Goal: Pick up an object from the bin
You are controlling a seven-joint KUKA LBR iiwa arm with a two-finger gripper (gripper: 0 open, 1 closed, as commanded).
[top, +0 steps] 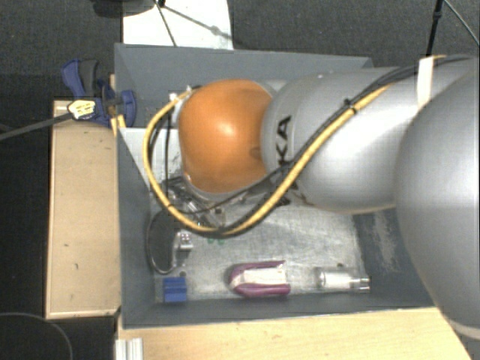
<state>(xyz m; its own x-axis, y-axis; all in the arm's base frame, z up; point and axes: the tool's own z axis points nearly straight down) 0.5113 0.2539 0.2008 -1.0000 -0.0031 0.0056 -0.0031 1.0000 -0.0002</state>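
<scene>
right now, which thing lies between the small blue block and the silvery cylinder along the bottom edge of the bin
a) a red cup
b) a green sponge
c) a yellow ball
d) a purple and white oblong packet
d: the purple and white oblong packet lies along the lower wall of the bin, with the small blue block to its left and the silvery cylinder to its right.

Bulky silver arm [360,148] stretched in from the right, orange wrist cover [221,133] bulged at its end, yellow-and-black cable [300,169] looped round it, claw [193,205] hung low beneath.
</scene>
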